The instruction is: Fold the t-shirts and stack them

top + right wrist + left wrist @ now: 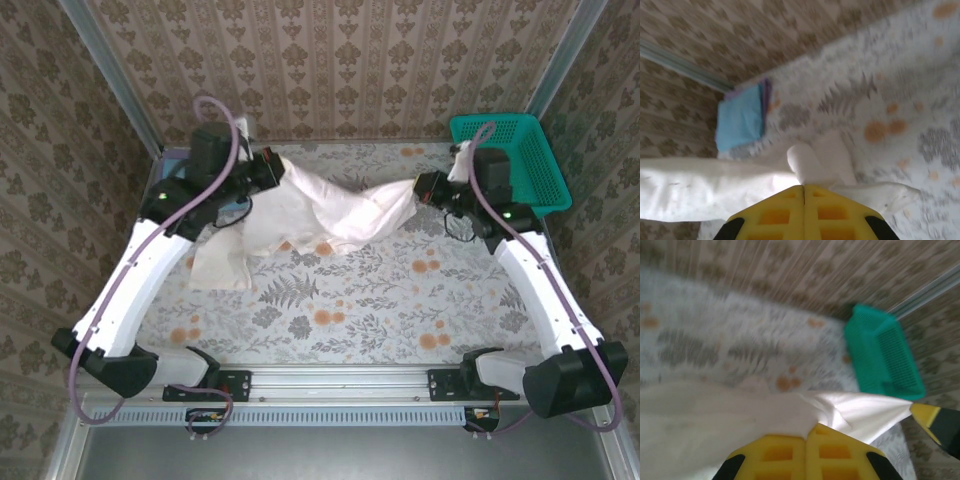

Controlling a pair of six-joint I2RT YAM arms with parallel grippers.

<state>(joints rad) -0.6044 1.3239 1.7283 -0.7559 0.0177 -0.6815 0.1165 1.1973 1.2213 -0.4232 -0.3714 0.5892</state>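
I can see the off-white t-shirt [325,210] hanging between the two claws, over the far half of the table [400,310]. The left claw [268,168] is pinched shut on the shirt's left end. The right claw [425,190] is pinched shut on its right end. In both wrist views the yellow pads press together with white cloth squeezed between them.

So the shirt's long way runs left to right, from one claw to the other, and it dips in the middle. One loose part trails down from the left claw toward the near left and lies on the table. Each claw is right at its own end, so neither arm is nearer than the other. I think the next move depends on that line being pulled straight, so the cloth can be laid down flat.

The light blue t-shirt [740,120] lies folded in the far left corner, close to the left arm. The teal mesh basket [515,160] sits at the far right, behind the right arm.
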